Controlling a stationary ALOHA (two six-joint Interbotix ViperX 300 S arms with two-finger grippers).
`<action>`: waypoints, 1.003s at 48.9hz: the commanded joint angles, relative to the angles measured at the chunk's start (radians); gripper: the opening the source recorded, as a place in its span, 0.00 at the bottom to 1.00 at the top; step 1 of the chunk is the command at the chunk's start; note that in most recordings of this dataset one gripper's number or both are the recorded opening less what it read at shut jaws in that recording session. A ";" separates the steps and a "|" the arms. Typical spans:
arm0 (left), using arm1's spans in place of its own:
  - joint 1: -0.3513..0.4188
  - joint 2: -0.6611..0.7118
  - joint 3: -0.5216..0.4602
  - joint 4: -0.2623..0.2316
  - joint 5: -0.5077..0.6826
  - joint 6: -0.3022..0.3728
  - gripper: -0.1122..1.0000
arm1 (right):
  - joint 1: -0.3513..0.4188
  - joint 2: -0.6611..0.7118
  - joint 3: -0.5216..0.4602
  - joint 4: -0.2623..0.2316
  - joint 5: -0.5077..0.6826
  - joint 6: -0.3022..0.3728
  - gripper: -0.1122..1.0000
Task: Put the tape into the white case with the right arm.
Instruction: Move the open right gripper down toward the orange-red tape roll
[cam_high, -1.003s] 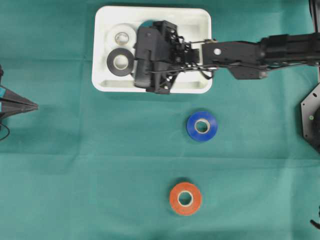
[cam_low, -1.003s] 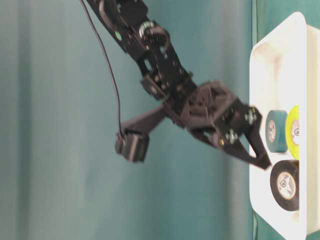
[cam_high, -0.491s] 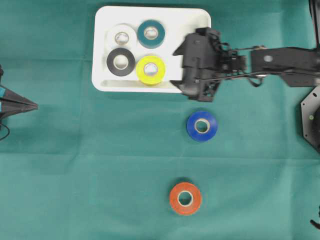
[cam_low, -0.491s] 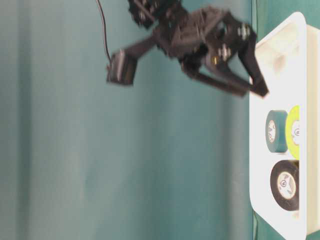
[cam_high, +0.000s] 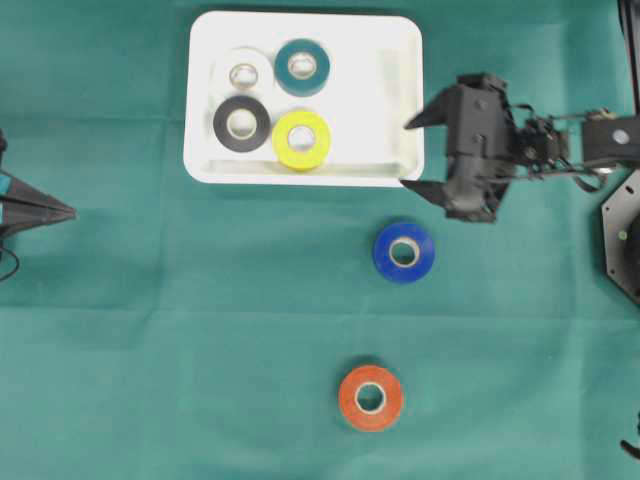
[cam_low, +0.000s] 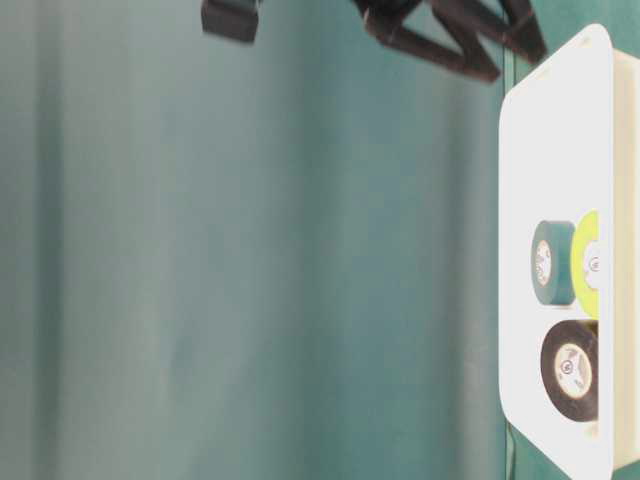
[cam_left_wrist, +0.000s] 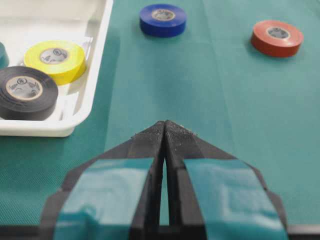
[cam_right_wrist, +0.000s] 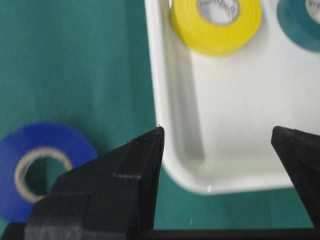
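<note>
The right arm (cam_high: 590, 140) reaches in from the right edge of the overhead view, its wrist slanting down and pointing left toward the case (cam_high: 400, 95). The right gripper (cam_high: 418, 152) sits just off the case's right rim, its two black fingers spread wide, one tip near the rim's lower half and the other by the lower right corner. Nothing is between them; the wrist view shows only bare case floor and rim in the gap. In the table-level view only the finger ends show at the top edge, above the case.

The left gripper (cam_high: 68, 211) rests at the left edge, well apart from everything, its teal-banded fingers (cam_left_wrist: 125, 187) pressed together with only a thin slit between them, holding nothing.

Four rolls lie flat in the left half of the case: white (cam_high: 243, 74), teal (cam_high: 302, 66), black (cam_high: 241, 123) and yellow (cam_high: 301, 139), packed close in a square. The right half of the case is bare.

Two rolls lie on the green cloth (cam_high: 150, 350) outside. The blue tape (cam_high: 404, 251) is near the case's lower right corner, just below and left of the right gripper. The red tape (cam_high: 370, 397) lies farther down, well apart from the case. Nothing stands between the right gripper and the blue tape.
</note>
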 joint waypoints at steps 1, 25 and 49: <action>-0.002 0.008 -0.011 0.000 -0.005 0.000 0.10 | 0.000 -0.051 0.023 0.002 -0.020 0.003 0.69; 0.000 0.009 -0.011 0.000 -0.005 0.000 0.10 | 0.000 -0.192 0.164 0.005 -0.051 0.011 0.69; 0.000 0.008 -0.011 0.000 -0.005 0.000 0.10 | 0.086 -0.192 0.189 0.005 -0.114 0.026 0.68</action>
